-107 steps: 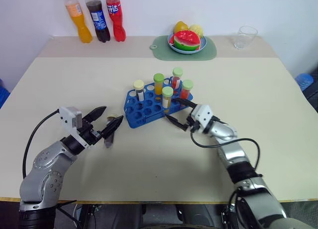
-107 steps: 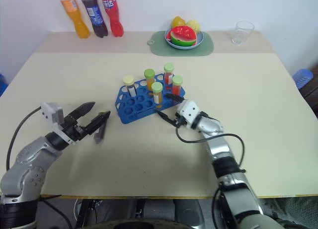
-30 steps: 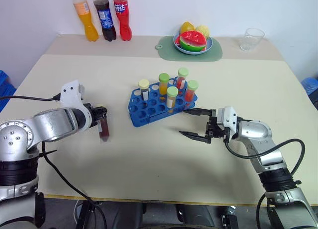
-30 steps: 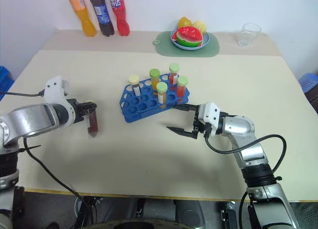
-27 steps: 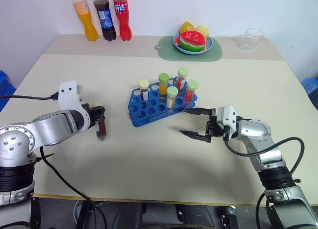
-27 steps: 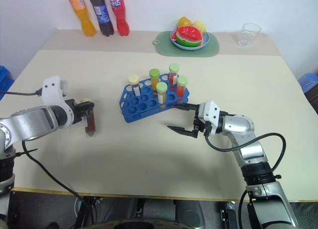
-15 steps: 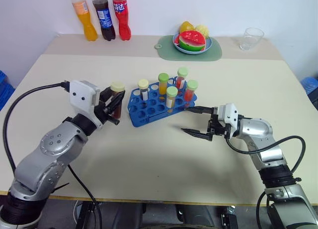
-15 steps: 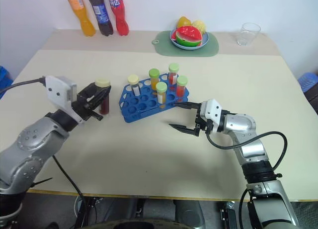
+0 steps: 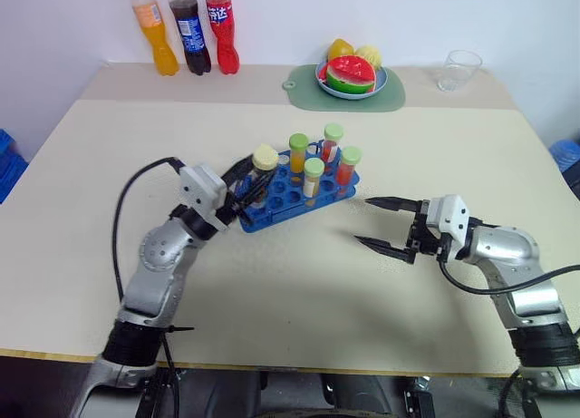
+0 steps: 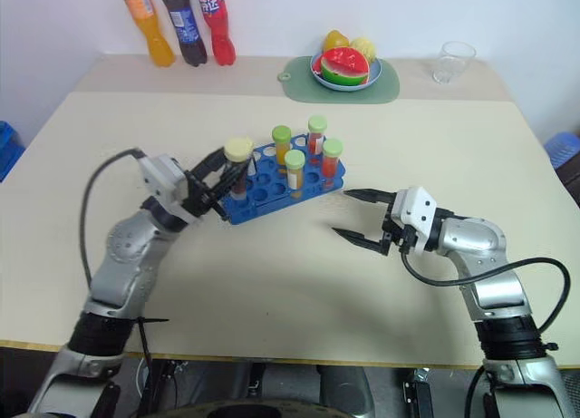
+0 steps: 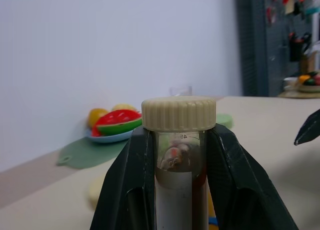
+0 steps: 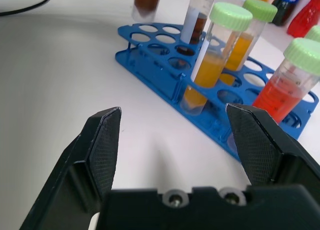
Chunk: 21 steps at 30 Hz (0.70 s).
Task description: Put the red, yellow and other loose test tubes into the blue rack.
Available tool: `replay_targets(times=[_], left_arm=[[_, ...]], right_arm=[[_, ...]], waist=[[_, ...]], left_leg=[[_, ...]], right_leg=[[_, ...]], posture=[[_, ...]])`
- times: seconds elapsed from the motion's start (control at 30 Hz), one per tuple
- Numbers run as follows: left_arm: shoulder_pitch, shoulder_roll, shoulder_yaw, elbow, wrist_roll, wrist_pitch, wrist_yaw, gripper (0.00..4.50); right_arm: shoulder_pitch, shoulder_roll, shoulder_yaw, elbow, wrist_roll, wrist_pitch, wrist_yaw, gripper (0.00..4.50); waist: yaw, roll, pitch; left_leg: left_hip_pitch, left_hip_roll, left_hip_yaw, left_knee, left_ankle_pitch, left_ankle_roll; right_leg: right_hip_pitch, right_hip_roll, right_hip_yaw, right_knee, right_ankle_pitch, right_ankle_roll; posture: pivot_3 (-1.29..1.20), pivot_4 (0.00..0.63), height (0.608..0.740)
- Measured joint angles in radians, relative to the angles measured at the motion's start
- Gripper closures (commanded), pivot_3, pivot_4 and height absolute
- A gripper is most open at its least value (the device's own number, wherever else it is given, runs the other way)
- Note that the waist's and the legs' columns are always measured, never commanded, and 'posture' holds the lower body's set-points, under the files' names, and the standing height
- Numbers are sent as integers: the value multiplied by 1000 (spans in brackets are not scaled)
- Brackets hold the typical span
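We see our left gripper [image 9: 251, 184] clamped on a cream-capped dark-liquid test tube [image 9: 262, 168], held upright over the blue rack's [image 9: 283, 205] left end. Our right gripper [image 9: 382, 224] hangs wide and empty, right of the rack.

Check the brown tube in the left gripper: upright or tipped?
Upright. The brown tube stands cap-up between the left gripper fingers, over the blue rack, not yet seated.
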Motion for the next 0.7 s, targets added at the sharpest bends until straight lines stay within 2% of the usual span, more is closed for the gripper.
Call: replay_targets(times=[0.3, 0.7], left_arm=[[-4, -114, -36, 148, 96, -153, -43, 3664], [-48, -134, 13, 243, 121, -211, -18, 3664]], right_arm=[[89, -76, -78, -143, 63, 130, -14, 799], [104, -76, -84, -159, 66, 146, -36, 799]], waist=[[0, 0, 0], [-1, 0, 0]], left_leg=[[1, 0, 0, 1, 0, 0], [2, 0, 0, 2, 0, 0]], right_leg=[[1, 1, 0, 0, 0, 0], [2, 1, 0, 1, 0, 0]], posture=[[0, 150, 740], [0, 150, 740]])
